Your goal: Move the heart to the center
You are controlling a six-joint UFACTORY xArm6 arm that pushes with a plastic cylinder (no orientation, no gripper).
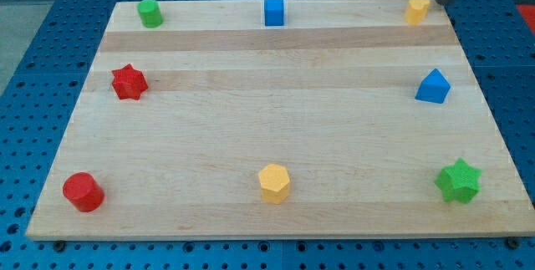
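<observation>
The wooden board (276, 136) lies bare at its centre, blocks ringing its edges. The yellow heart (417, 9), seemingly light, rigid and easily slid, sits at the far right corner. My tip (438, 2), a plain rod holding nothing, stands just right of it, suited to pushing its far-right side.

eight blocks sit on the table (276, 61): two red, a star (129, 82) and a cylinder (83, 191); two yellow, a hexagon (274, 183) and a heart (417, 9); two blue, a cube (274, 11) and a triangular one (433, 87); two green, a cylinder (150, 12) and a star (458, 180).
</observation>
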